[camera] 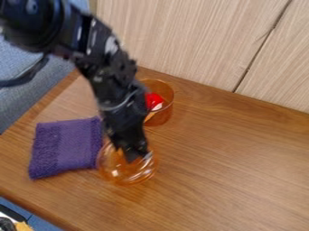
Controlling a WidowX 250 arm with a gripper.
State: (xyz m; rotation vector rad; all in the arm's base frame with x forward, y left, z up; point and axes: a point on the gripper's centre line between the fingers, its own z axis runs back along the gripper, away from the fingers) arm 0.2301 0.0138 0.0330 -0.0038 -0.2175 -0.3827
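Nearest the camera, well apart from the gripper (136, 156) and past the table's edge, lay a dark object (7, 224) with a yellow piece (23, 226) beside it, too cut off to name. Farther in, one round, see-through amber vessel (125, 173) sat on the wooden table (223, 176), directly at the gripper's lower end, its body spreading below and to both sides of the tips. Whether the gripper was spread, pressed together or pinching the vessel could not be told; nor was it clear whether the tips were inside the vessel or just in front of it.

To the gripper's left in the view, near the vessel, one purple cloth (65, 147) lay flat in a rough square. Beyond the gripper and a little to its right stood one upright amber cup (164, 118), partly behind the arm (109, 67), with one red and white item (155, 100) in it. Farthest off, behind the cup, rose two pale wood-grain panels (193, 45), a dark seam between them.
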